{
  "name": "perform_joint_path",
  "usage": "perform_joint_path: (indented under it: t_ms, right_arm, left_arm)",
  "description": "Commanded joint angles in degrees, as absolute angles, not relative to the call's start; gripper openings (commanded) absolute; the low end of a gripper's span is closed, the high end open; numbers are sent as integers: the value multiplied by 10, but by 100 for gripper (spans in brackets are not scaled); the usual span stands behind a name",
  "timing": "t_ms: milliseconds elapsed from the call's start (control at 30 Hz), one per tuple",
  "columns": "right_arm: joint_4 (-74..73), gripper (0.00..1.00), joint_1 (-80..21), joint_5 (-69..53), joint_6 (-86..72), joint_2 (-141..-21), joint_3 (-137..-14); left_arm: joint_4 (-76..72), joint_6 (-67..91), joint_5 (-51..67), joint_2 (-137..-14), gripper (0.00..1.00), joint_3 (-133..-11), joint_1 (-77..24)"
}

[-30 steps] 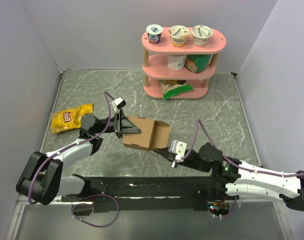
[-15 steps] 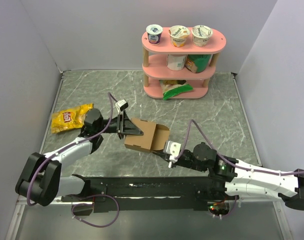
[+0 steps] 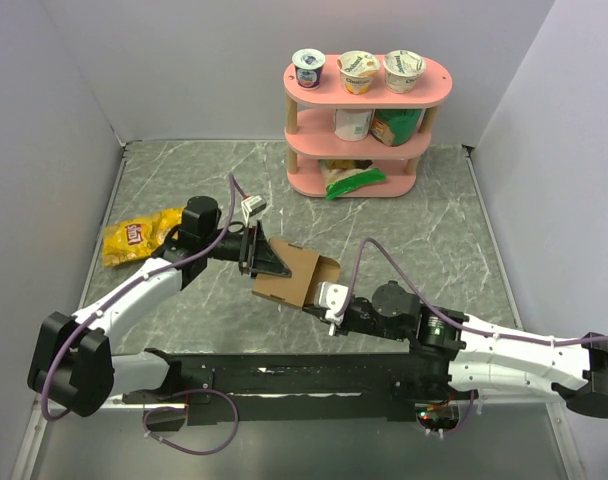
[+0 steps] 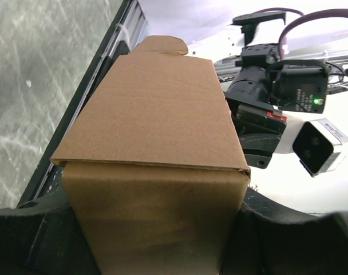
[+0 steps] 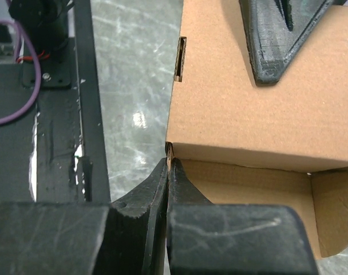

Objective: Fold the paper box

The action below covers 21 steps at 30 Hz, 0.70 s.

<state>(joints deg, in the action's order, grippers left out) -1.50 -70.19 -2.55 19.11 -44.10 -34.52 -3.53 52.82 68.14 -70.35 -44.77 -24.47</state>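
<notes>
Paper box: closing open end.
Left gripper: jaws squeeze box.
Right gripper: jaws pressed together.
Next: tuck flap.

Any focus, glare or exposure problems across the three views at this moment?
Top external: sharp, evenly lit, soft shadows on the table. Left wrist: the paper box has its near face shaded and soft; background at upper right blown out white. Right wrist: the right gripper blurs up close; small glare spot on the table.

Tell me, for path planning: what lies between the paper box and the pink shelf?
Only bare grey tabletop, in the top view, between paper box and pink shelf.
</notes>
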Motion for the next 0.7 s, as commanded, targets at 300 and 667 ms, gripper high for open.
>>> perform_joint_path:
  t_ms: [300,667]
  right_arm:
    - [-27,64,-693,4,192,-400,-428]
    - [-121,75,-537,-68,134,-372,-435]
  left_arm:
    - [-102,556,734,-695,45,-388,-227]
    - [-133,565,745,-682,45,-379,-222]
